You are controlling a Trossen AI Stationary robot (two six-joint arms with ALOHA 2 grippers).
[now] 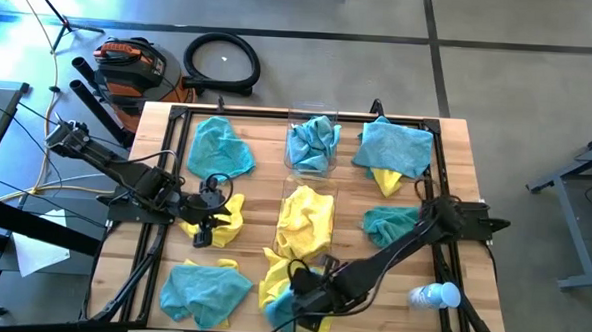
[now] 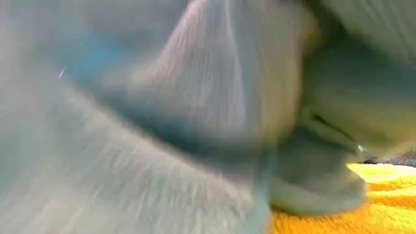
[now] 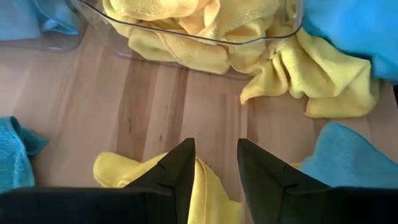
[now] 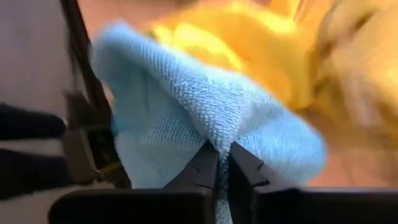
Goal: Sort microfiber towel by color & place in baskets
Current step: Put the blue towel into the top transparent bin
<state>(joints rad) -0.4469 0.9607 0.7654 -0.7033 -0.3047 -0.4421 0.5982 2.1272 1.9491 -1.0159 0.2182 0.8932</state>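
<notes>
Two clear baskets stand in the table's middle: the far one [image 1: 312, 147] holds teal-blue towels, the near one [image 1: 306, 218] yellow ones [image 3: 205, 31]. My right gripper [image 1: 299, 291] [image 4: 221, 149] is at the near edge, shut on a blue towel [image 1: 282, 308] that hangs above yellow towels [image 1: 276, 273]. My left gripper [image 1: 205, 229] [image 3: 214, 152] is partly open at the left, above a crumpled yellow towel [image 1: 229, 215] [image 3: 124, 171]; whether its fingers touch that towel, I cannot tell. The low view shows only blurred blue and yellow cloth close up. My right gripper pinches a raised fold [image 4: 208, 127] of the blue towel between its two fingertips. The fingers come slanting down from above. The cloth is drawn up to a peak at the fingers, and the rest of it hangs in the air above the yellow towels [image 4: 249, 43].
Loose blue towels lie at the far left [image 1: 220, 148], near left [image 1: 202, 290], right [image 1: 388, 225] and far right [image 1: 395, 145], the last over a yellow one [image 1: 387, 180]. A white bottle [image 1: 435, 295] lies at the near right. Black frame rails [image 1: 171, 161] border the table.
</notes>
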